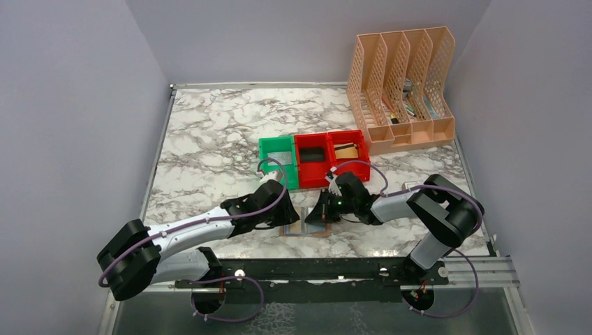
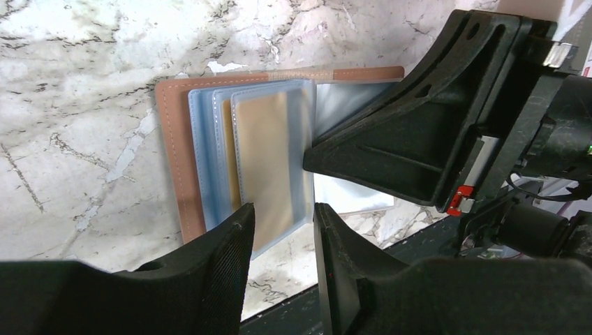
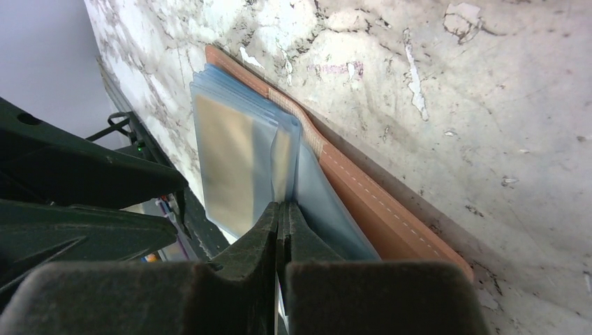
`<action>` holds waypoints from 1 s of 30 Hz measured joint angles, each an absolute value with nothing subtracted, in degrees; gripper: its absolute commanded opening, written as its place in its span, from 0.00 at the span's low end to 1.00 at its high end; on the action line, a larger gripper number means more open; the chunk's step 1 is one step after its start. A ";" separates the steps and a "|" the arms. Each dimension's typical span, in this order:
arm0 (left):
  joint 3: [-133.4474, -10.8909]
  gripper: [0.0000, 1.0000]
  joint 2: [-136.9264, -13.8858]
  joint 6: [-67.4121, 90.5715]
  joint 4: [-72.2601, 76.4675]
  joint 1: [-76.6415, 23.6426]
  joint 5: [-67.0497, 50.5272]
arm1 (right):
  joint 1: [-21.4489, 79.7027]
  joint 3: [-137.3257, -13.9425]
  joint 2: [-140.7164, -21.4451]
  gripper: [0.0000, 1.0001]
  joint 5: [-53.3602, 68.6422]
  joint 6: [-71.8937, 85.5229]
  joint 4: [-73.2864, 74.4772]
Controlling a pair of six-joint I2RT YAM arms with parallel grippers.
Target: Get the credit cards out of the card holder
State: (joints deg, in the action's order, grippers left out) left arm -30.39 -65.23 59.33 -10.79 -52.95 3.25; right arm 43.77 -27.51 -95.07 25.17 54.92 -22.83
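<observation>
The card holder (image 1: pixel 306 229) lies open on the marble near the front edge, brown cover (image 2: pixel 172 157) down and light blue sleeves fanned up. A gold credit card (image 2: pixel 269 157) sits inside the top sleeve; it also shows in the right wrist view (image 3: pixel 220 160). My left gripper (image 2: pixel 283 227) is open, its fingertips on either side of the sleeve's near corner. My right gripper (image 3: pixel 281 207) is shut on the edge of a blue sleeve of the card holder (image 3: pixel 370 209) and holds that page up. In the top view the grippers (image 1: pixel 279 213) (image 1: pixel 322 211) face each other over the holder.
A green bin (image 1: pixel 278 159) and two red bins (image 1: pixel 312 159) (image 1: pixel 347 151) stand just behind the grippers; the right one holds something tan. A peach file organiser (image 1: pixel 401 91) stands at the back right. A black rail (image 1: pixel 314 269) runs along the front edge.
</observation>
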 measured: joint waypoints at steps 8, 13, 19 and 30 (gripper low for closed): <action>-30.09 0.39 -66.39 60.34 -10.00 -52.95 2.94 | 43.55 -27.35 -95.37 0.01 25.56 55.27 -23.46; -30.22 0.39 -66.74 60.34 -10.79 -52.95 2.98 | 43.53 -27.42 -95.37 0.01 25.56 55.24 -23.38; -30.24 0.39 -68.71 60.40 -11.53 -52.95 2.96 | 43.53 -27.66 -95.37 0.01 25.58 55.22 -22.85; -31.11 0.31 -69.82 60.40 -11.64 -52.95 2.50 | 43.48 -28.23 -95.74 0.01 25.80 55.20 -21.89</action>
